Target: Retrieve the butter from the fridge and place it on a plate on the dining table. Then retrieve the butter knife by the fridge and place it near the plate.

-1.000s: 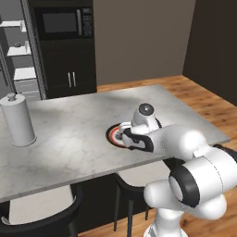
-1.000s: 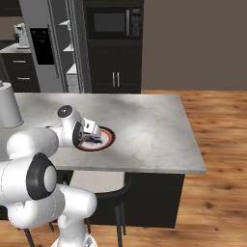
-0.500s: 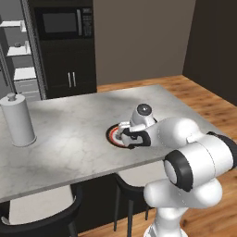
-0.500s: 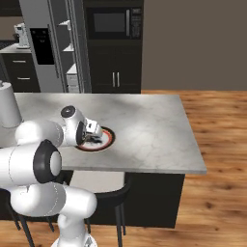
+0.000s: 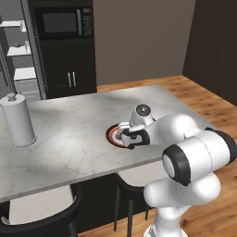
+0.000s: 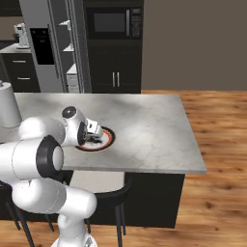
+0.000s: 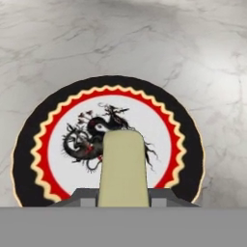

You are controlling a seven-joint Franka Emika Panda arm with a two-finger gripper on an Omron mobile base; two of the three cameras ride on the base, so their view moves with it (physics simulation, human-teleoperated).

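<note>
The butter (image 7: 123, 169), a pale yellow stick, juts forward from my gripper (image 7: 123, 200), which is shut on it. Below it lies the plate (image 7: 48, 111), with a dark rim, a red-orange wavy ring and a dragon figure on its white centre. In the base views the gripper (image 5: 126, 137) (image 6: 94, 136) hangs low over the plate (image 5: 112, 134) (image 6: 108, 140), near the front edge of the marble dining table (image 5: 69, 139) (image 6: 149, 120). I cannot tell whether the butter touches the plate. The grey fridge (image 6: 34, 19) stands open at the back left. The butter knife is out of view.
A tall grey cylinder (image 5: 17, 121) (image 6: 6, 103) stands on the table's left part. Black cabinets with a microwave (image 5: 62, 23) (image 6: 111, 21) line the back wall. Dark stools (image 5: 46, 217) sit under the table's near edge. Wood floor lies to the right.
The arm's elbow has swung up and farther from the cameras, and the hand has settled a little lower over the plate. The grip on the butter is unchanged.
</note>
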